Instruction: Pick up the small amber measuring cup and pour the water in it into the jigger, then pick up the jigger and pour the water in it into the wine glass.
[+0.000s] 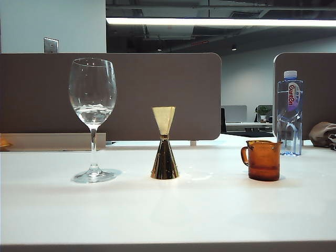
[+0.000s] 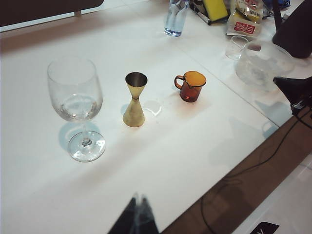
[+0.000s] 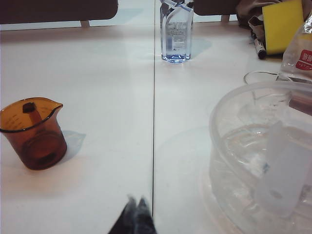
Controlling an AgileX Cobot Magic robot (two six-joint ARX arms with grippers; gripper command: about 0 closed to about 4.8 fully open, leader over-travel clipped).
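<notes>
Water sits in the wine glass on the left, so both pours look done and nothing remains to lift. The jigger stands upright in the middle and the amber cup to its right, all well apart. The left gripper hangs over the table's near edge, fingers together, empty. The right gripper rests low beside the cup, closed, empty.

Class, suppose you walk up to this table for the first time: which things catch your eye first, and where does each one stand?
The tall wine glass stands out first, on the left of the white table with a little water in its bowl. At the middle stands the gold jigger, and to the right the small amber measuring cup, with a clear bottle behind it. Neither gripper touches anything.
</notes>
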